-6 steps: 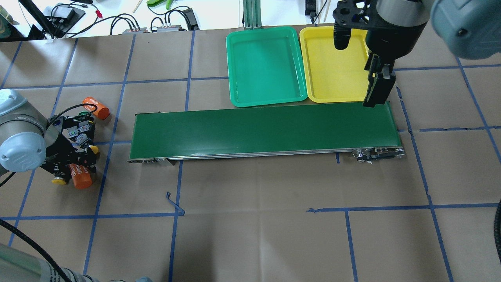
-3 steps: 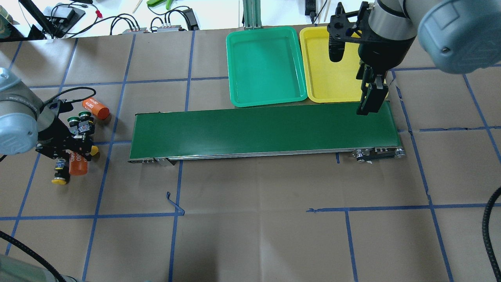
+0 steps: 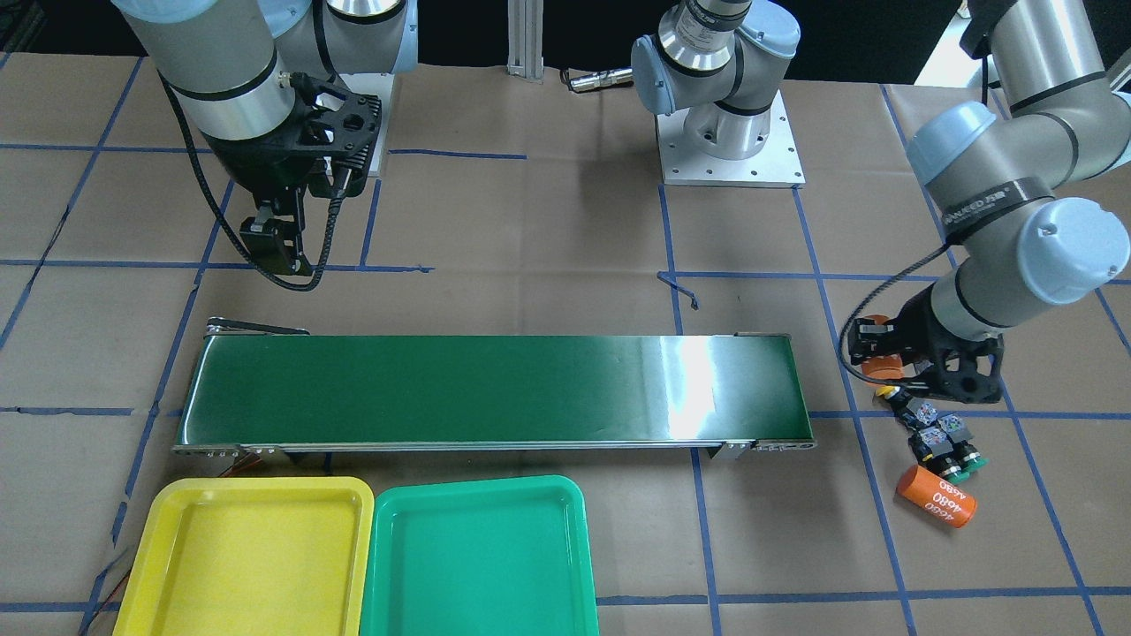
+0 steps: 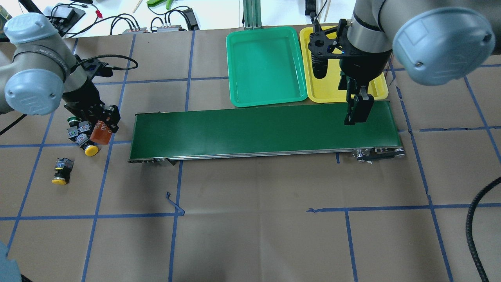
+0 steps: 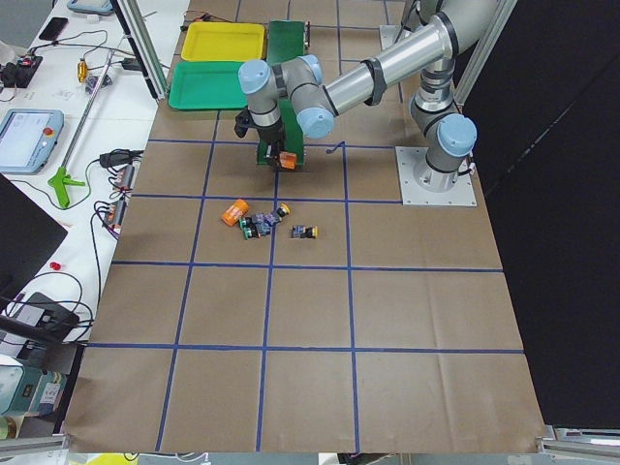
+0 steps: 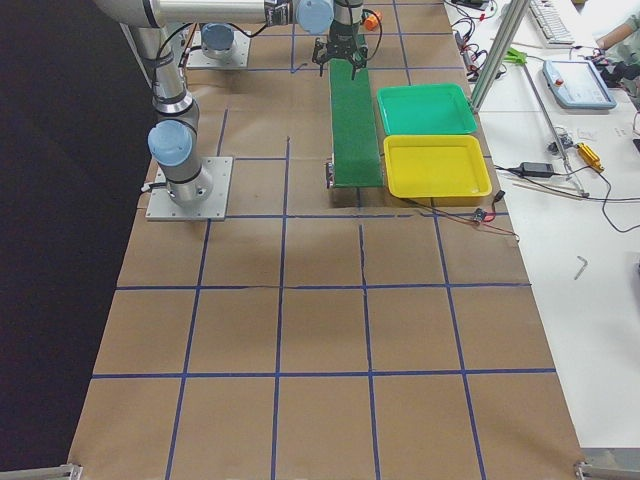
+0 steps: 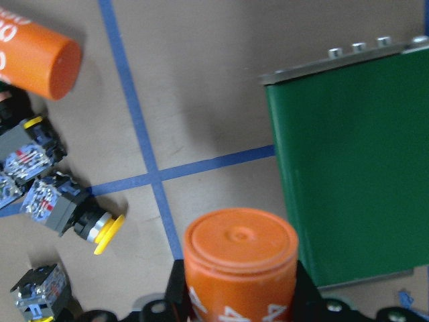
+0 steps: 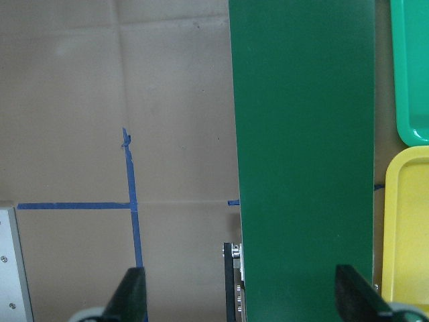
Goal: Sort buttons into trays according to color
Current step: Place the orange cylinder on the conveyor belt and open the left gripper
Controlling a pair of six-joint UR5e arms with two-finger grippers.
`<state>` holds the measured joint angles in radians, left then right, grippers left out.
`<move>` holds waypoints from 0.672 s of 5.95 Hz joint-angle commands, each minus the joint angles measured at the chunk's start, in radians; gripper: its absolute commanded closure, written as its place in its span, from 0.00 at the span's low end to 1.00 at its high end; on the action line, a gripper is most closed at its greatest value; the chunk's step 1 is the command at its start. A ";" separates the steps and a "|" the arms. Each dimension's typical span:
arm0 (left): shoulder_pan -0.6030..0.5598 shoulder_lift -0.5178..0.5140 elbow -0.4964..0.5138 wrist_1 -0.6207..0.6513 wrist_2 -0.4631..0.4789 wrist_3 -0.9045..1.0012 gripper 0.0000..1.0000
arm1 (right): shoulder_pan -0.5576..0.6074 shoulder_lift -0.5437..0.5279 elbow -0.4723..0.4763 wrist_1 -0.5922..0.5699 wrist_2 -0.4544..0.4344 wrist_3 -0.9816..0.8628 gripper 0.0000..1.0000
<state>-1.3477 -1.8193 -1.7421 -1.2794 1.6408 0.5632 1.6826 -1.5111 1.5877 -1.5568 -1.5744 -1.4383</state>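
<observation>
The can (image 7: 240, 265) between the left fingers (image 7: 175, 295) runs off the bottom edge. A second can (image 7: 33, 57), up and left of them, is cut off too. The yellow tray (image 8: 409, 221) by the right fingers (image 8: 132, 295) is cut off.

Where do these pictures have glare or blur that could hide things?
Exterior front-facing: a white glare band washes out the belt toward that view's right. Left wrist view: the orange cylinder close to the lens and the buttons beyond it look slightly soft. Right wrist view: the right fingers are dark, unfocused shapes at the bottom edge.
</observation>
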 commanded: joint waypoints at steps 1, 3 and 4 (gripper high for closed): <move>-0.146 0.002 0.007 -0.005 -0.018 0.306 1.00 | 0.037 0.026 0.027 -0.072 -0.003 -0.043 0.00; -0.201 -0.026 -0.008 0.011 -0.016 0.661 1.00 | 0.037 0.026 0.060 -0.112 -0.001 -0.097 0.00; -0.243 -0.038 -0.013 0.071 -0.013 0.814 0.99 | 0.037 0.026 0.072 -0.135 -0.001 -0.109 0.00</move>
<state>-1.5507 -1.8447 -1.7500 -1.2511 1.6250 1.2211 1.7188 -1.4855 1.6472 -1.6696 -1.5760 -1.5348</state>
